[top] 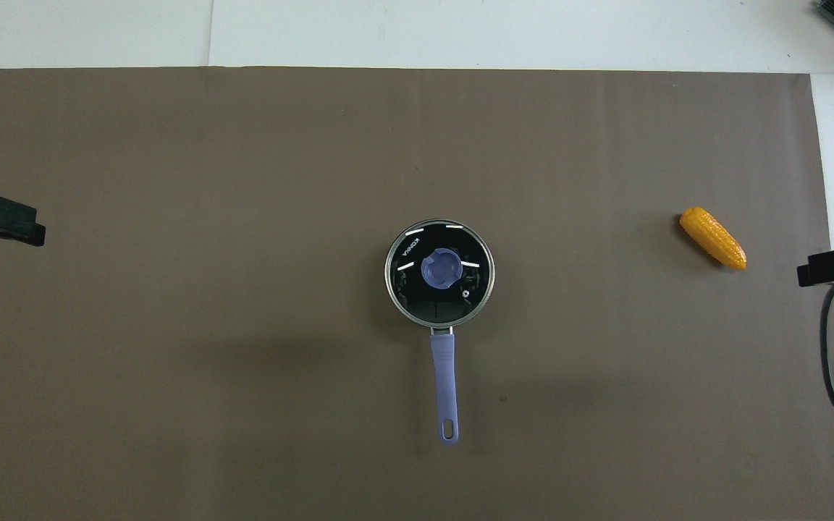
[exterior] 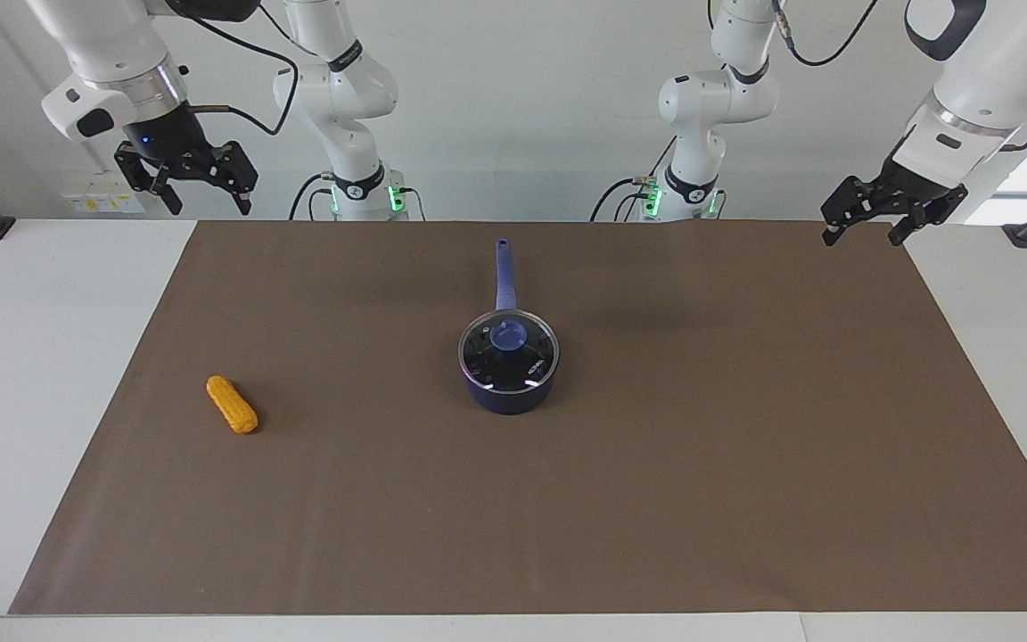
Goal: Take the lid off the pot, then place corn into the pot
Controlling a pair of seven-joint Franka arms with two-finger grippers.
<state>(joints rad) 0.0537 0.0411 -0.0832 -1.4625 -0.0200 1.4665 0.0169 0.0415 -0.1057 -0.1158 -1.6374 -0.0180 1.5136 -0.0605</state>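
Note:
The navy pot (exterior: 506,399) stands mid-table on the brown mat, its long handle (exterior: 504,272) pointing toward the robots. The glass lid (exterior: 531,366) with a blue knob (exterior: 508,335) sits closed on it; it also shows in the overhead view (top: 460,297). The corn (exterior: 232,405) lies on the mat toward the right arm's end, seen from above too (top: 712,247). My right gripper (exterior: 208,203) is open and empty, raised over the table's edge at its own end. My left gripper (exterior: 863,237) is open and empty, raised over the mat's side edge at its end.
The brown mat (exterior: 745,446) covers most of the white table (exterior: 23,401). Two more arm bases (exterior: 362,192) (exterior: 683,192) stand at the robots' edge. A cable (top: 833,362) hangs by the right gripper.

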